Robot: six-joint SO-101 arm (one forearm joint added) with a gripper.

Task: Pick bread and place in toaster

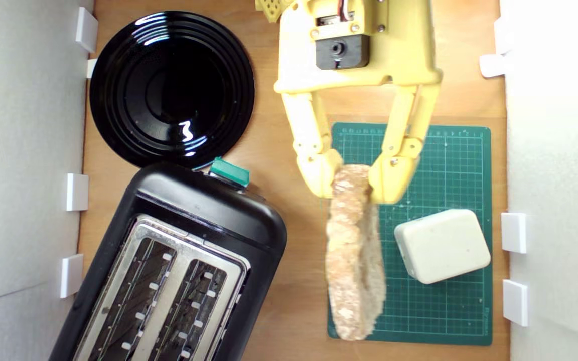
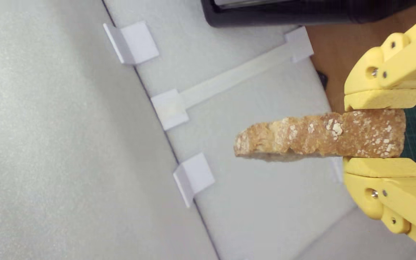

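My yellow gripper is shut on the bread, a wedge of rustic bread held on edge with its brown crust facing up. The slice hangs over the left edge of the green cutting mat in the exterior view. In the wrist view the bread sticks out from between the two yellow fingertips, pinched at its thick end by the gripper. The black toaster, with silver top, two open slots and a green lever, stands at the exterior view's lower left, apart from the bread.
A round glossy black plate lies behind the toaster. An off-white rounded block sits on the mat just right of the bread in the exterior view. White walls with small white brackets border the wooden table on both sides.
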